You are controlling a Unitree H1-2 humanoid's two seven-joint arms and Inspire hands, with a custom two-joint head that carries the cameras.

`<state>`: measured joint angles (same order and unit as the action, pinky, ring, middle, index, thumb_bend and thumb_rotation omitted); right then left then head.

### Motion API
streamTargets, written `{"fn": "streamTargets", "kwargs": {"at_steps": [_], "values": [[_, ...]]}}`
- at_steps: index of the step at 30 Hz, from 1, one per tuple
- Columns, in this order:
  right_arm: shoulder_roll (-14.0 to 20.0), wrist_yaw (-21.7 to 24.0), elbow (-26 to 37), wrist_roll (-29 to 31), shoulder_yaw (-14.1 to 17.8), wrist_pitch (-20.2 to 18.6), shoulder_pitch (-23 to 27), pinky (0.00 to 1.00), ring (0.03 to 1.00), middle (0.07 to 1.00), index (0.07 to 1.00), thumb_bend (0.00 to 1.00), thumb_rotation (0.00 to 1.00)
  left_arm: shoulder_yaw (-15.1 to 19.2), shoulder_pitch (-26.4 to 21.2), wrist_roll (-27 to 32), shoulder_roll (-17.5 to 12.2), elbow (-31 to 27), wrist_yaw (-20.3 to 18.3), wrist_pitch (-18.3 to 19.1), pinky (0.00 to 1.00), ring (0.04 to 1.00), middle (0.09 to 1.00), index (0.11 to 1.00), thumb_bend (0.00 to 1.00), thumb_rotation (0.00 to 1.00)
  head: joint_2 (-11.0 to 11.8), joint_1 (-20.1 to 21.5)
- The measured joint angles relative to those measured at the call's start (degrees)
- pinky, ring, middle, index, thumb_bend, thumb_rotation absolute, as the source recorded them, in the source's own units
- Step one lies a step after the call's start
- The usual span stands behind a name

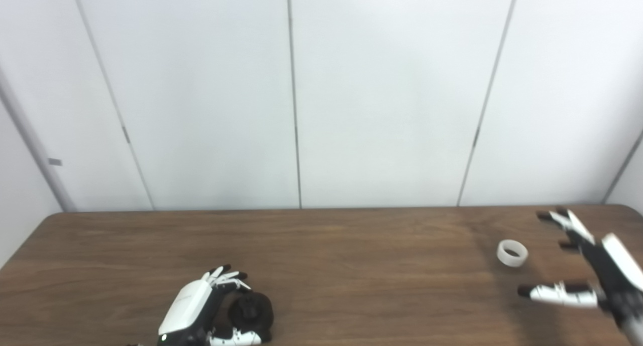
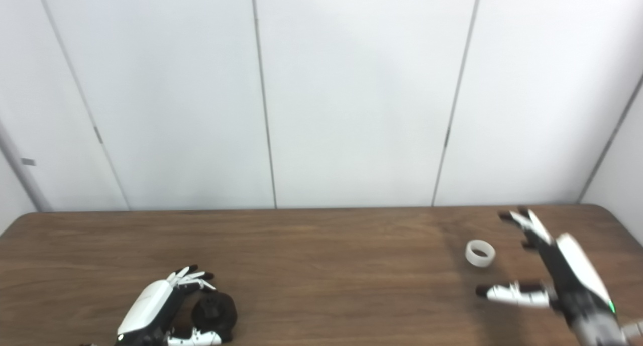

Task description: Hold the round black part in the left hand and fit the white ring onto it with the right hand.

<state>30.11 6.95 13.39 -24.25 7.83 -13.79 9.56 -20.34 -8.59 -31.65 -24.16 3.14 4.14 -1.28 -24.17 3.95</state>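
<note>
Brown wooden table (image 1: 321, 265) before white panelled wall (image 1: 392, 95). My left hand (image 1: 201, 311) low on table near left front edge, palm facing right, fingers curved loosely around black part (image 1: 251, 312); thumb beneath it, grip not closed tight. My right hand (image 2: 562, 273) at table's right side, spread wide, holding nothing, fingers and thumb well apart. White ring (image 2: 480, 253) lies flat on table just left of right hand, between its fingers and thumb, untouched.

White panelled wall (image 1: 392, 95), brown wooden table (image 1: 351, 265)
</note>
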Motion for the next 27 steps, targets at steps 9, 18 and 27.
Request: {"fn": "streamTargets", "kwargs": {"at_steps": [9,18,27], "values": [[6.0,2.8,-8.7,-6.9,-6.1,-1.0,7.1,0.85,0.994,0.964,0.792,0.94,0.27,-1.6,2.1,-0.1,0.4,-2.3,-1.3,-3.8,1.0,0.968,0.839,0.479,0.52,0.04,-0.8,6.8],[6.6,6.8,-14.6,-12.1,-12.1,-4.4,12.9,0.98,1.0,1.0,0.794,0.98,0.33,-1.4,1.9,0.6,-0.4,-2.3,-4.0,-7.2,1.0,0.969,0.839,0.48,0.52,0.04,-1.7,12.2],[6.9,11.9,-19.2,-13.7,-16.4,-8.9,17.0,1.0,1.0,1.0,0.857,0.98,0.34,-1.1,1.8,2.0,-0.5,-2.4,-6.0,-8.6,1.0,0.971,0.84,0.48,0.52,0.04,-2.4,14.4]]}}
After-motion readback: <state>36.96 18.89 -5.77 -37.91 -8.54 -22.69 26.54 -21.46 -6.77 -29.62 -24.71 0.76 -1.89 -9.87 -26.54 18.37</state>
